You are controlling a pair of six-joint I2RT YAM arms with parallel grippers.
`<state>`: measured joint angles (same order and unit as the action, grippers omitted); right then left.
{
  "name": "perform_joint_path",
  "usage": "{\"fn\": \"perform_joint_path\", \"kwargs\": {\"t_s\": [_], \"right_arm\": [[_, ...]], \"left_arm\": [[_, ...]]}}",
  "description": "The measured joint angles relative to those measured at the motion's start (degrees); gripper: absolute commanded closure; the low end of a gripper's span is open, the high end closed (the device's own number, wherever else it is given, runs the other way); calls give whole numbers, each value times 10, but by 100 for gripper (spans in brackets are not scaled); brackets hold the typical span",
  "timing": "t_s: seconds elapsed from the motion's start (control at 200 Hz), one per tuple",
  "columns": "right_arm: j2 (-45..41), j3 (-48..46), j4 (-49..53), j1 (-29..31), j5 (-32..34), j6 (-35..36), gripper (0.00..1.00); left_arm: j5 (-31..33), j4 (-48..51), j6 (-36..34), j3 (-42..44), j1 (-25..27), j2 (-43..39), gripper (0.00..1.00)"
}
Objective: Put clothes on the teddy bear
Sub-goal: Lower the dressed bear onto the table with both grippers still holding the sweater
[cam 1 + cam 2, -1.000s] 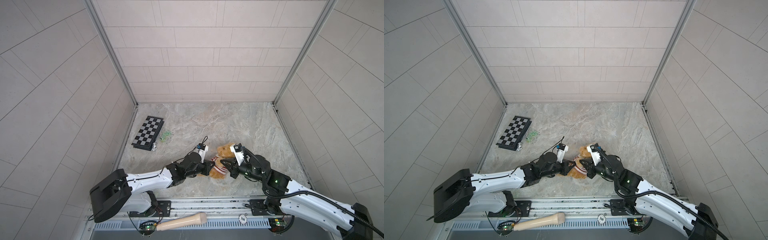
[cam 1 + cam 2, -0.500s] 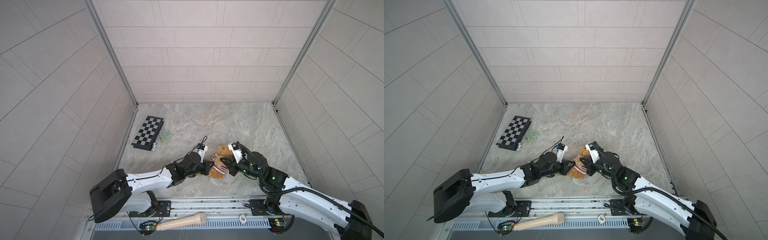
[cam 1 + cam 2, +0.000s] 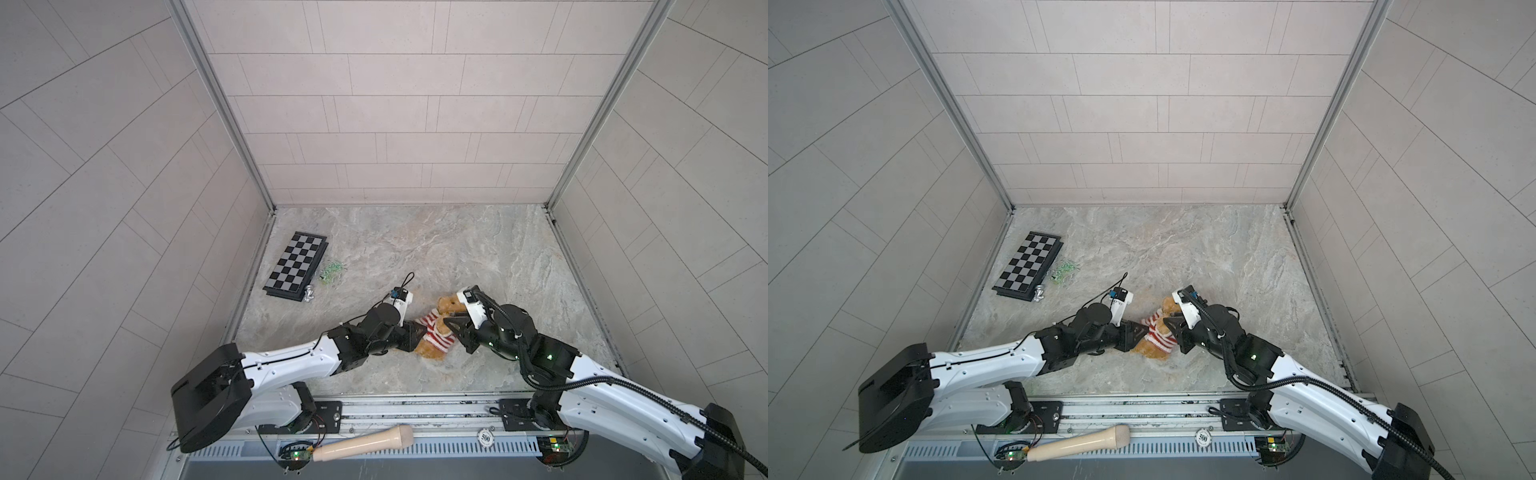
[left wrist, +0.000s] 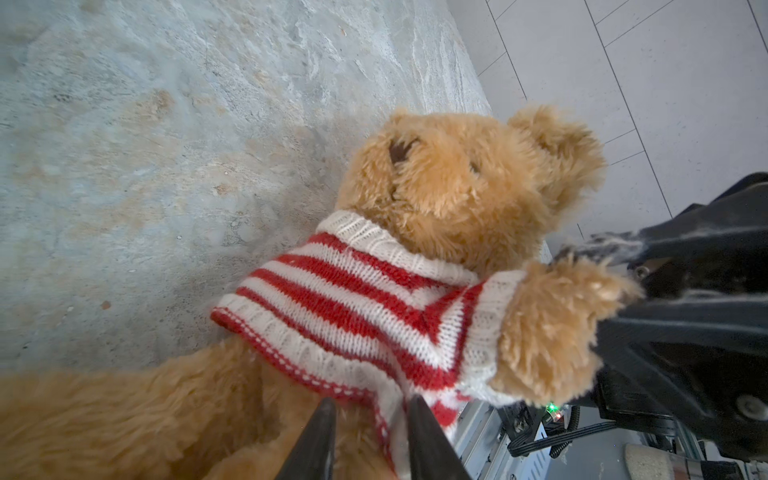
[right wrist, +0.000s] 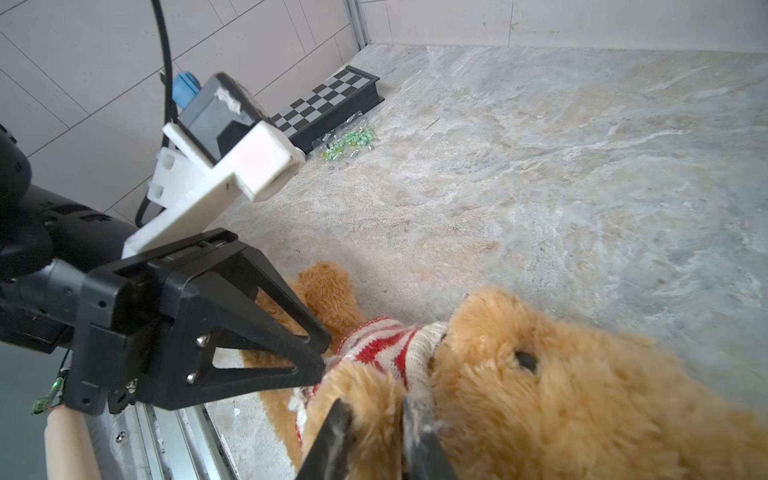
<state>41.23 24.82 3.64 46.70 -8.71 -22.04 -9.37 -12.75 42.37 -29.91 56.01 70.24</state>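
The bear lies on its back near the front edge of the table, about midway along it. Its head is by the right pincer and its legs point toward the left edge. In both top views it sits between the two arms. The left pincer meets its waist from the left-edge side, and the right pincer meets its shoulder from the right-edge side.

The left wrist view adds what the top views are too small to show. The sweater is over the head with its collar at the neck, and one arm is through a sleeve. The paw is out of the cuff. The hem rides across the chest, and the belly below it is bare fur. The left pincer's fingers stand a little apart, with the hem's edge lying in the gap. The paw sits between the right pincer's two fingers. They are parted, but I cannot tell whether they press it.

In the right wrist view fur fills the gap between that pincer's fingers. The left pincer's tips are right at the hem. A furry limb shows behind them, arm or leg I cannot tell.

The chessboard lies by the left edge, well apart from the bear, with green bits just beside it.
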Motion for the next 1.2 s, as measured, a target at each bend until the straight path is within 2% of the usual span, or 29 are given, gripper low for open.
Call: {"fn": "perform_joint_path", "kwargs": {"t_s": [0.2, 0.42, 0.511, 0.666, 0.911, 1.046, 1.201], "right_arm": [[-58, -4, 54, -2, 17, 3, 45], [-71, 2, 97, -2, 24, 17, 44], [-65, 6, 100, -2, 25, 21, 45], [-44, 6, 97, -2, 20, 23, 58], [-15, -3, 75, -2, 10, 12, 64], [7, -22, 47, -2, -2, -5, 66], [20, -33, 36, -2, -7, -14, 66]], "left_arm": [[-1, -2, 0, -13, 10, 33, 70], [-3, -10, 2, -17, 22, 49, 73], [-2, -12, 3, -17, 26, 51, 75], [-1, -19, 8, -17, 33, 52, 76], [-1, -25, 15, -17, 37, 51, 77], [-7, -14, 12, -15, 17, 24, 77], [-19, 16, -7, -16, -29, -22, 68]]}}
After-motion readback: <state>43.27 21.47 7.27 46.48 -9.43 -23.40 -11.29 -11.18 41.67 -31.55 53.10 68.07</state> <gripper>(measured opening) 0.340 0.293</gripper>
